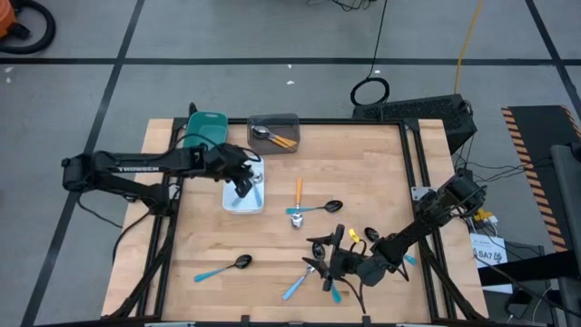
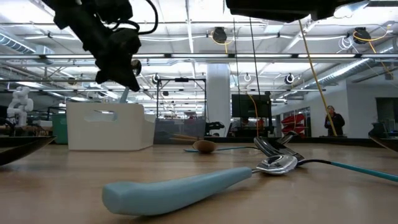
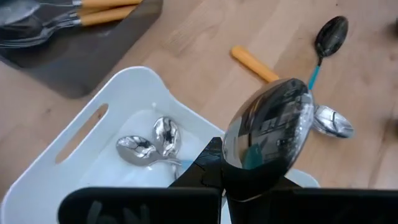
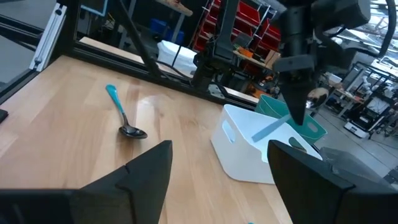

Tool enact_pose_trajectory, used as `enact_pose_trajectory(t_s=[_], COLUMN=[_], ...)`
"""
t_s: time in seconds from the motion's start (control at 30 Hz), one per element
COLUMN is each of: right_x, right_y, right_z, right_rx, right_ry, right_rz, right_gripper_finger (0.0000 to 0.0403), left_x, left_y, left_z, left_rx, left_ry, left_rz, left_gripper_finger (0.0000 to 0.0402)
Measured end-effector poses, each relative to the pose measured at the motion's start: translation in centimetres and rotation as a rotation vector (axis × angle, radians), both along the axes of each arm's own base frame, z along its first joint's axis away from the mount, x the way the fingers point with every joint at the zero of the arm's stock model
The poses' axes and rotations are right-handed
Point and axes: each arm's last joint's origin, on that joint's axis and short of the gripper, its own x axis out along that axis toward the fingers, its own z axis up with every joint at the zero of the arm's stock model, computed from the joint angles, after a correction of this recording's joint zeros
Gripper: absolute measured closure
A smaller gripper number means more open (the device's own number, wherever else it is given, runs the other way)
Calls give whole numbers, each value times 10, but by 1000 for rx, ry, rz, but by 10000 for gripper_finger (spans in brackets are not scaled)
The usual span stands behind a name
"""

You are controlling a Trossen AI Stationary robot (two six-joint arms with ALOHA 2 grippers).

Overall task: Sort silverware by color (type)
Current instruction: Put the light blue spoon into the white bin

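Note:
My left gripper (image 1: 243,187) hangs over the white tray (image 1: 257,202), shut on a spoon with a shiny silver bowl (image 3: 270,132) and a light-blue handle (image 4: 272,128). Two silver-bowled spoons (image 3: 152,143) lie in that tray. The grey tray (image 1: 289,120) holds orange-handled spoons (image 1: 277,138). My right gripper (image 1: 329,259) is open near the table's near edge, well above a cluster of blue-handled spoons (image 1: 313,268); I cannot tell that it touches any. Loose on the table lie an orange-handled spoon (image 1: 298,195), a black-bowled blue one (image 1: 322,208) and another blue one (image 1: 222,268). My left gripper pinches the spoon between its two fingers (image 3: 211,167) close to where the bowl meets the handle; the bowl hides the exact spot. The fingers come from above, pointing down. The spoon is lifted clear above the white tray, its blue handle (image 4: 272,128) slanting down toward the tray.
A teal tray (image 1: 207,127) stands at the far left, beside the grey one. More spoons lie near the right arm (image 1: 363,238). A blue-handled spoon (image 2: 180,186) lies close to the low camera. Bare wood shows at the table's middle and far right.

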Motion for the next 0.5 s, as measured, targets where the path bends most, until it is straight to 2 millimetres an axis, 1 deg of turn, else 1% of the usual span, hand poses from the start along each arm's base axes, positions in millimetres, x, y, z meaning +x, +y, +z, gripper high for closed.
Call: enact_pose_trajectory(t_s=[0.2,0.4,0.5], right_x=[0,0,0], right_y=[0,0,0], right_z=[0,0,0], right_rx=[2,2,2], right_ry=[0,0,0], right_rz=[-1,-1,-1], right_gripper_finger=[145,145,145], left_x=[-1,-2,0], left_y=[1,0,-2], left_z=[-15,-28,-31], left_rx=[-74,-67,-48], left_ry=[-34,4,20], left_rz=[-3,61,79], left_gripper_finger=[400,400,400])
